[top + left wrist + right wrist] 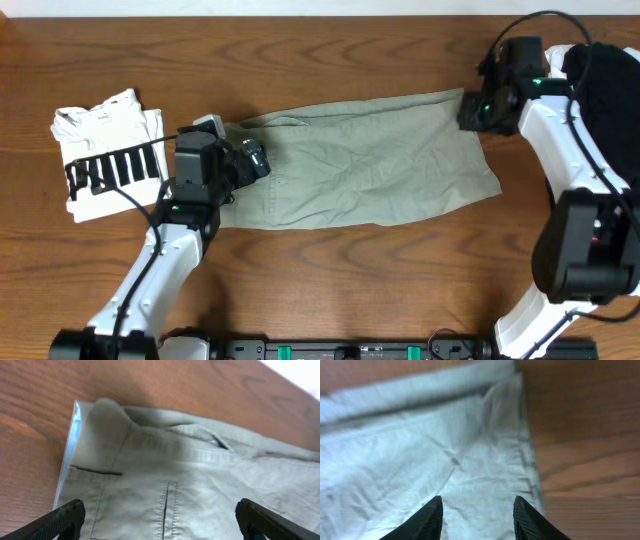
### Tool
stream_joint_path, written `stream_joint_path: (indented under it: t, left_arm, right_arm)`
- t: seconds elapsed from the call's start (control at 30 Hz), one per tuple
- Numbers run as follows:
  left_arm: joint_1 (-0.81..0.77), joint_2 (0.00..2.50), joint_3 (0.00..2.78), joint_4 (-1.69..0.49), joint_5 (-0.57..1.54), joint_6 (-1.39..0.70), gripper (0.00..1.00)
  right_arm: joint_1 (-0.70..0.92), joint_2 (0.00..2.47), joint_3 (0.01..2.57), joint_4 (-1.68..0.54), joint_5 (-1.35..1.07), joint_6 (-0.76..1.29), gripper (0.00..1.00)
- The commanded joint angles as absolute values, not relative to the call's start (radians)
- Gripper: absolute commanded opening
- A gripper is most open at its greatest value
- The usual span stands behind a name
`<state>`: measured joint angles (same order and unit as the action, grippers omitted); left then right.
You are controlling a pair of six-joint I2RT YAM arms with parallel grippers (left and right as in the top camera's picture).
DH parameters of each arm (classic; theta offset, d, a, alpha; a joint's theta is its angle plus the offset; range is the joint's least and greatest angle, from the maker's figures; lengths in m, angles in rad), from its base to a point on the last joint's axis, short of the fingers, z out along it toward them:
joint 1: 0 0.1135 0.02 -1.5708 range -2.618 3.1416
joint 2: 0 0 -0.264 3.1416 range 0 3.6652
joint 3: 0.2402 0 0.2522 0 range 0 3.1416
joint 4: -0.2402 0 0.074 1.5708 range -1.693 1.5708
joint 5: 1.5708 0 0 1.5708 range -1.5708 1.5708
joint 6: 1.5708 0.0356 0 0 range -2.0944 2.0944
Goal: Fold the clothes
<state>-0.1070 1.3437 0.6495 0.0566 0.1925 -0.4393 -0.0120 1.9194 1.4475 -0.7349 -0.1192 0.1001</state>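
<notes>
The khaki grey-green shorts lie flat across the middle of the wooden table, folded lengthwise, waistband to the left. My left gripper is open over the waistband end; in the left wrist view its fingers straddle the shorts, where a pale blue lining edge and a pocket seam show. My right gripper is open over the far right hem corner; in the right wrist view its fingers hover over the cloth near its hem edge.
A folded white garment with black lettering lies at the left of the table. A dark cloth sits at the right edge behind the right arm. Bare wood runs in front of the shorts.
</notes>
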Motion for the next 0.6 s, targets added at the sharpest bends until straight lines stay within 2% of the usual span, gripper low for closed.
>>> stream_joint_path:
  t: [0.0,0.33,0.47,0.57]
  left_arm:
    - [-0.109,1.417,0.646,0.075,0.191,-0.419,0.98]
    - [-0.108,1.66,0.646,0.25,0.188,-0.411,0.99]
    - [-0.108,1.7,0.646,0.236,0.157,-0.408,0.99]
    - [-0.108,1.713,0.646,0.211,0.157,-0.385,0.99]
  right_arm:
    - [0.008,1.975,1.414,-0.741,-0.141,0.08,0.44]
    - [0.005,2.071,1.405,-0.753,-0.098,0.093,0.49]
    - [-0.004,2.077,1.405,-0.85,-0.009,0.126,0.56]
    - [-0.011,2.077,1.405,-0.942,0.057,0.199,0.55]
